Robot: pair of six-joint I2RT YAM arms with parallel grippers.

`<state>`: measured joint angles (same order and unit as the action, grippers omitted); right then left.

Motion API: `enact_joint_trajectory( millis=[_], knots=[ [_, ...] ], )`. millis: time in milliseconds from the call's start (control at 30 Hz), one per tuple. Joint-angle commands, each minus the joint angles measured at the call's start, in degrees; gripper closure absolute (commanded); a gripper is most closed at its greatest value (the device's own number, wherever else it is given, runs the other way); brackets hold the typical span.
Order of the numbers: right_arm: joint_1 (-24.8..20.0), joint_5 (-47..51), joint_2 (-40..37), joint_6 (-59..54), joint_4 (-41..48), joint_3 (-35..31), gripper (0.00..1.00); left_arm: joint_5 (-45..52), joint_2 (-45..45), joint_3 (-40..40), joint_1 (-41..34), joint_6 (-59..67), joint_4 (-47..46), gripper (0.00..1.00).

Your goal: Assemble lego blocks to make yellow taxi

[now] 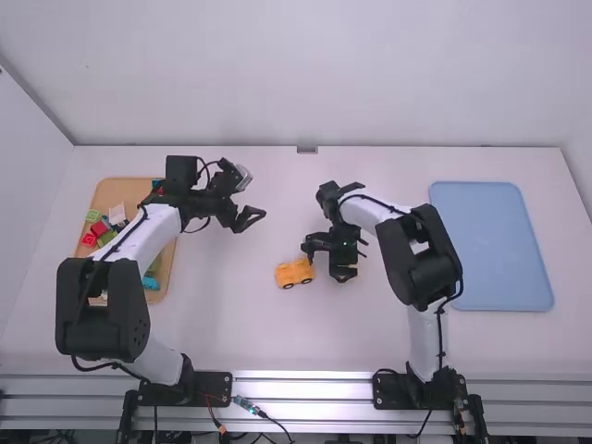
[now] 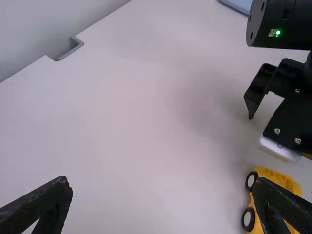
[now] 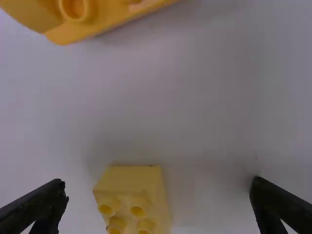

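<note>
Yellow wheeled plastic taxi base placed at nine o'clock from pale-yellow studded block; black left gripper, black right gripper spread.

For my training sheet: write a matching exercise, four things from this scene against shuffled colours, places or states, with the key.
1. Wheeled piece
2. Pale block
3. Tray
4. Left gripper

A. Open, empty
B. Blue, far right in the high view
C. Between the right gripper's open fingers
D. Orange, black tyres

Pairs: 1-D, 2-C, 3-B, 4-A
</note>
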<state>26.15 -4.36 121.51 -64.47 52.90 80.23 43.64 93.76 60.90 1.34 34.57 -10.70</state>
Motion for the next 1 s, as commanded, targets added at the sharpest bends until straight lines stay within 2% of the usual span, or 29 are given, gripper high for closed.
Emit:
enact_joint_trajectory(
  millis=[0,267,467,567,667,800,967],
  knots=[
    [-1.25,-2.78,-5.44,-0.35,0.92,-0.46,0.01,0.63,0.57,0.96,0.37,0.78,0.0,0.01],
    [-5.86,-4.79,-14.21,-5.92,-0.52,-1.51,0.01,0.61,0.57,0.96,0.26,0.95,1.16,0.01],
    [-7.39,-4.42,-15.56,10.97,-5.33,-1.51,0.01,0.26,0.57,0.94,0.2,0.97,2.23,0.01],
    [-7.3,-5.86,-15.49,11.93,-3.82,-1.6,0.01,-0.74,0.57,0.94,0.22,0.97,2.38,0.01],
    [-6.84,-9.81,-15.49,4.81,-1.16,-3.63,0.01,-1.44,0.57,0.94,0.22,1.0,2.21,0.01],
    [-5.55,-8.35,-15.52,-3.85,-2.36,-8.55,0.01,-1.05,0.57,0.92,0.22,1.32,2.12,0.01],
    [-3.17,-3.74,-15.52,-6.08,-9.64,-14.49,0.01,-1.07,0.57,0.92,0.2,4.03,0.87,0.01]
  ],
)
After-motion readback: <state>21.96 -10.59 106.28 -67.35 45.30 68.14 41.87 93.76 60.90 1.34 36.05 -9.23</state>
